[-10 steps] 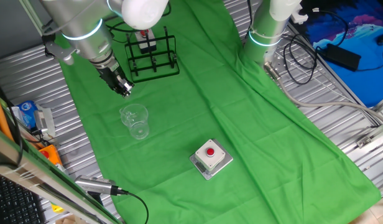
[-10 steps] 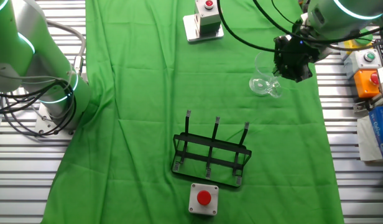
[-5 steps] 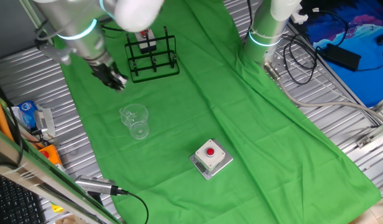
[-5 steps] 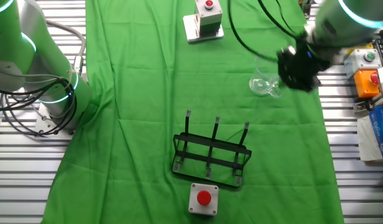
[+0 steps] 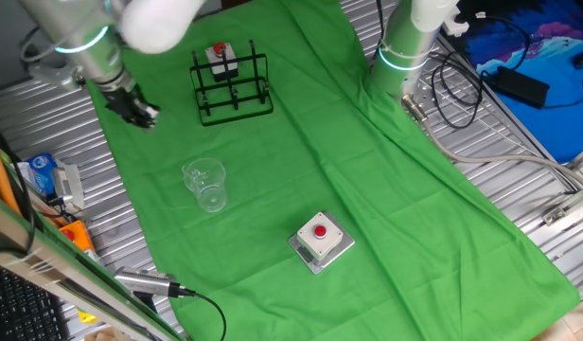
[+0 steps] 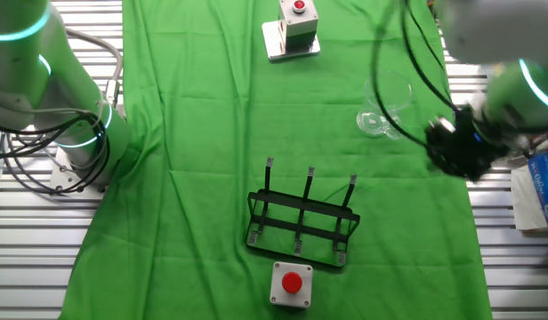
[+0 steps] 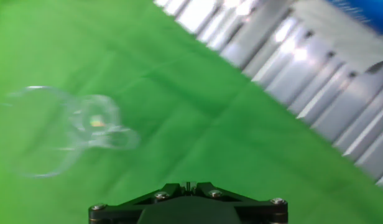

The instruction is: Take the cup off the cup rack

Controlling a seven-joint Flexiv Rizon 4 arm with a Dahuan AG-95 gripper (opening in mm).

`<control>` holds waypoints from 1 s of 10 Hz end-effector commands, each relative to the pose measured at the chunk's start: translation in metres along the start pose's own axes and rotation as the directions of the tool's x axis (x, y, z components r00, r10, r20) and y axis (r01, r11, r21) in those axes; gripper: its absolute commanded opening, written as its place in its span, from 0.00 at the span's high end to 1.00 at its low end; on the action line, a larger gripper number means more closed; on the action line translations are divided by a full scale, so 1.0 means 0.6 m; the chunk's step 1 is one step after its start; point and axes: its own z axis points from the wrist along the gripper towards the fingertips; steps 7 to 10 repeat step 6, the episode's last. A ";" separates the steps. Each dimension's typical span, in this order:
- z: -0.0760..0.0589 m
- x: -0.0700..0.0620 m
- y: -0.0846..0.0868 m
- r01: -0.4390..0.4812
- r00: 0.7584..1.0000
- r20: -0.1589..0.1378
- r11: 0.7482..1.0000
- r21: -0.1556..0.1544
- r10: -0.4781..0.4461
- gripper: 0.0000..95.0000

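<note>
At the upper left of one fixed view my gripper (image 5: 140, 114) hangs over the edge of the green cloth (image 5: 367, 170); its fingers are too dark and blurred for me to tell how far apart they stand, and I see nothing between them. Right of it, near the top, the black wire cup rack (image 5: 233, 85) stands upright with bare pegs, a small box with a red button just behind it. Lower left of centre, the clear glass cup (image 5: 205, 184) sits on the cloth, well apart from both the rack and my hand. Lower middle holds a grey box with a red button (image 5: 321, 239). In the hand view the cup (image 7: 61, 127) is a blur at the left, with ribbed metal table (image 7: 328, 74) at the upper right.
</note>
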 end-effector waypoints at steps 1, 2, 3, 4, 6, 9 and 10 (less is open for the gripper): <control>0.021 -0.005 -0.020 0.035 0.999 -0.004 0.999 0.035 -0.035 1.00; 0.033 -0.005 -0.024 0.055 0.999 -0.004 0.998 0.043 -0.054 1.00; 0.042 -0.005 -0.026 0.057 0.998 -0.004 0.997 0.049 -0.057 1.00; 0.049 -0.006 -0.027 0.056 0.998 -0.011 0.997 0.057 -0.055 1.00; 0.053 -0.007 -0.027 0.057 0.998 -0.018 0.997 0.060 -0.056 1.00; 0.053 -0.007 -0.027 0.057 0.998 -0.018 0.997 0.060 -0.056 1.00; 0.053 -0.007 -0.027 0.057 0.998 -0.018 0.997 0.060 -0.056 1.00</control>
